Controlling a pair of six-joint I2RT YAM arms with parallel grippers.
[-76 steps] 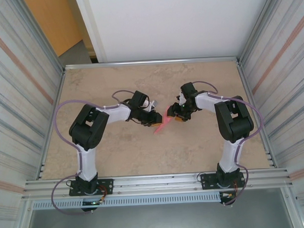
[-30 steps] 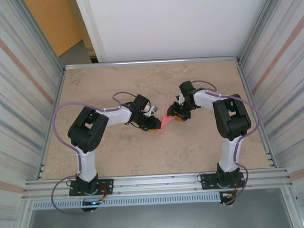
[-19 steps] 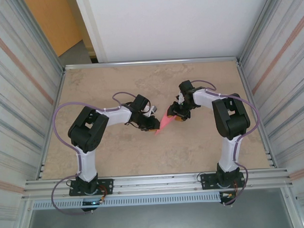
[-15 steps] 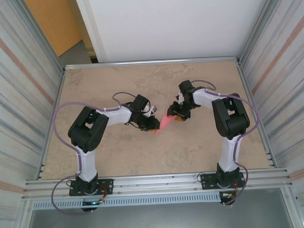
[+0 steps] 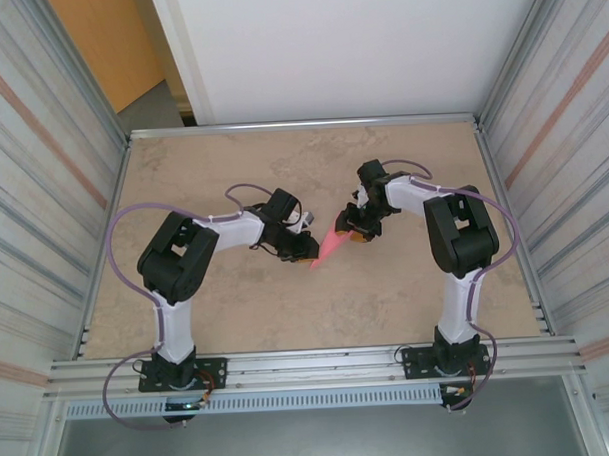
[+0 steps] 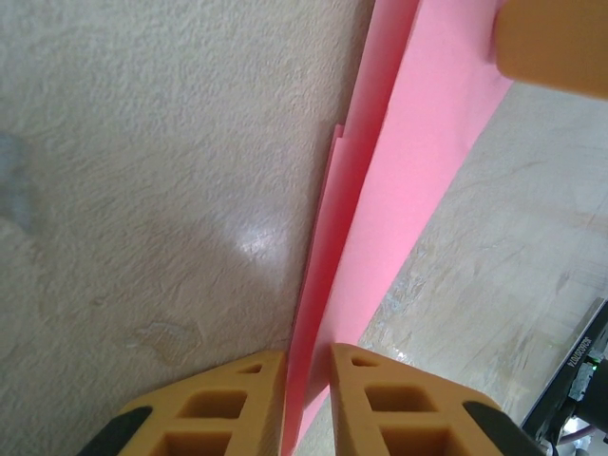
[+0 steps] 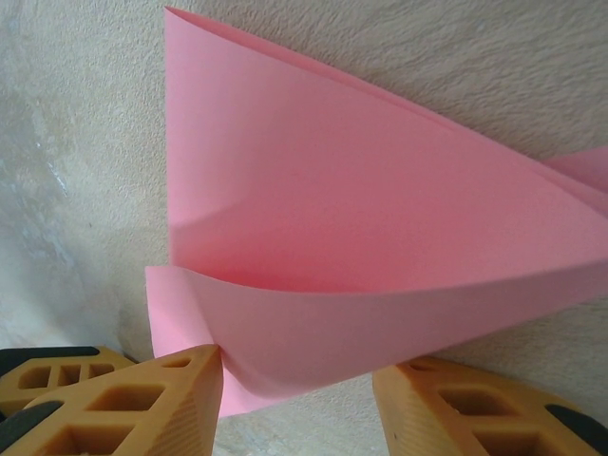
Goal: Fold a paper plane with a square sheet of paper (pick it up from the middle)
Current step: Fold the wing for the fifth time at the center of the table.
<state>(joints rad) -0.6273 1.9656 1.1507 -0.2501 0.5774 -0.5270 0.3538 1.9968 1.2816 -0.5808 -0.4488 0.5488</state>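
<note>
Pink paper plane (image 5: 326, 246) lies diagonal, tip near-left; left claw (image 6: 306, 369) pinches it.

Bright even light; glare spot on table (image 6: 255, 244); sharp.

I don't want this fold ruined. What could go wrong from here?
The left gripper pinches the paper along its layered edge, so a pull could tear it or slip it free. At the right gripper the layers bow apart, so closing there may press a crooked crease.
</note>
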